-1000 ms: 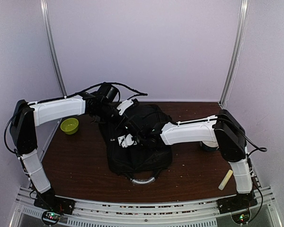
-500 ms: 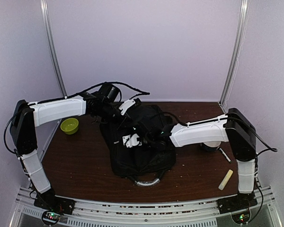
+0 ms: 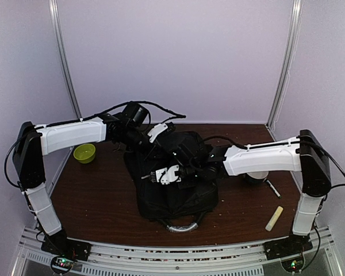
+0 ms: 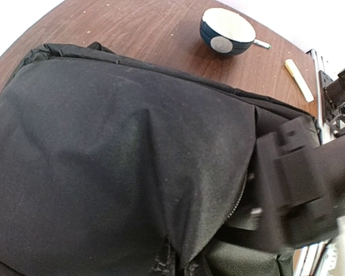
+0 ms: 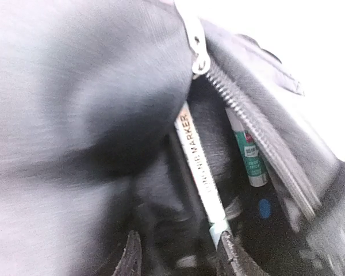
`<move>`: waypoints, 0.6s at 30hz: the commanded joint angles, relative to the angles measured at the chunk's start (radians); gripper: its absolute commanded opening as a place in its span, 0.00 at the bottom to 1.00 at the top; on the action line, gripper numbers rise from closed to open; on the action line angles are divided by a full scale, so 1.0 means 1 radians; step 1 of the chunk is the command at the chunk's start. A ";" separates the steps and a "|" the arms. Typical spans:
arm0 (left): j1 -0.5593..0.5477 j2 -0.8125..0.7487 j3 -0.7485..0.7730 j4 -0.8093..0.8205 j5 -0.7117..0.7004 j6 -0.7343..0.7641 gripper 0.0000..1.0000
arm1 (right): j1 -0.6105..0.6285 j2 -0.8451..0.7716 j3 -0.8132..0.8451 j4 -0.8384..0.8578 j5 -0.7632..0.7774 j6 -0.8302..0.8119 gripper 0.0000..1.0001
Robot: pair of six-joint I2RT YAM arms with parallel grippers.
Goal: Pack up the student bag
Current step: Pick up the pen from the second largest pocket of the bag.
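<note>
While left fingers (image 3: 160,141) pinch bag (image 3: 172,198) open | right fingers (image 5: 229,253) parted, empty, above packed marker (image 5: 198,164) | next: fetch another item

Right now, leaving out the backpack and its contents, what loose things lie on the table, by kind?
Bowls: 2, green bowl and dark blue bowl
Pale yellow stick: 1
White pen: 1
Total: 4
</note>
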 commanded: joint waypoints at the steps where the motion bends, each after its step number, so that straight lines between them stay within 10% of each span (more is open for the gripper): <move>1: 0.020 -0.034 0.034 0.063 -0.028 -0.011 0.00 | -0.004 -0.116 0.027 -0.162 -0.204 0.056 0.44; 18: 0.018 -0.041 0.022 0.051 -0.066 -0.012 0.00 | -0.176 -0.515 -0.111 -0.583 -0.283 0.211 0.37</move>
